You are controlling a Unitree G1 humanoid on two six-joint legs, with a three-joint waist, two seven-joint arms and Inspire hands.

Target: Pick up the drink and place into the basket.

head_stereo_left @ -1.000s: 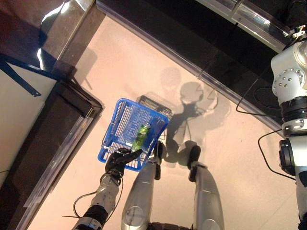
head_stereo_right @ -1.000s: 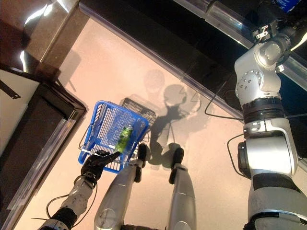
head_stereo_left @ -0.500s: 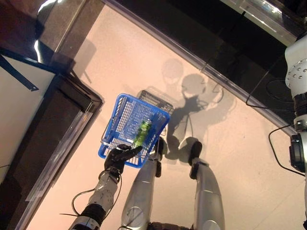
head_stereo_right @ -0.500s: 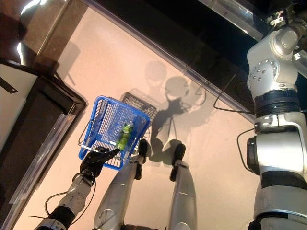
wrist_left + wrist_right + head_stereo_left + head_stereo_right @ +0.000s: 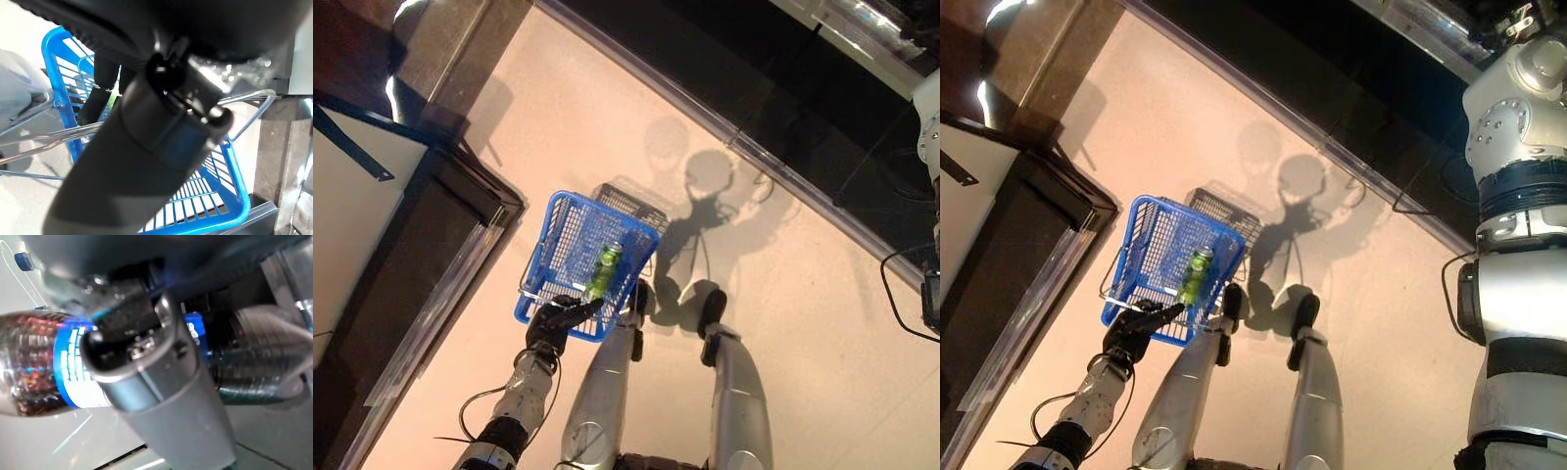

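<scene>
A blue mesh basket (image 5: 540, 266) hangs low in front of me, with a green drink bottle (image 5: 604, 271) lying inside it along its right wall. My left hand (image 5: 551, 330) sits at the basket's near rim, curled round its wire handle (image 5: 249, 105). The basket's blue wall (image 5: 230, 171) shows past the thumb in the left wrist view. My right arm is raised at the far right and its hand is outside both eye views. In the right wrist view the right hand (image 5: 161, 396) lies across a clear drink bottle with a blue label (image 5: 29, 367), fingers and thumb closing on it.
A dark cabinet with a glass front (image 5: 431, 255) stands at my left, close to the basket. A dark shelf base (image 5: 705, 69) runs across the back. Another bottle (image 5: 254, 367) stands beside the one at my right hand.
The view has shifted a little. My right arm has moved further up and to the right. The basket, the green bottle and my left hand keep their places.
</scene>
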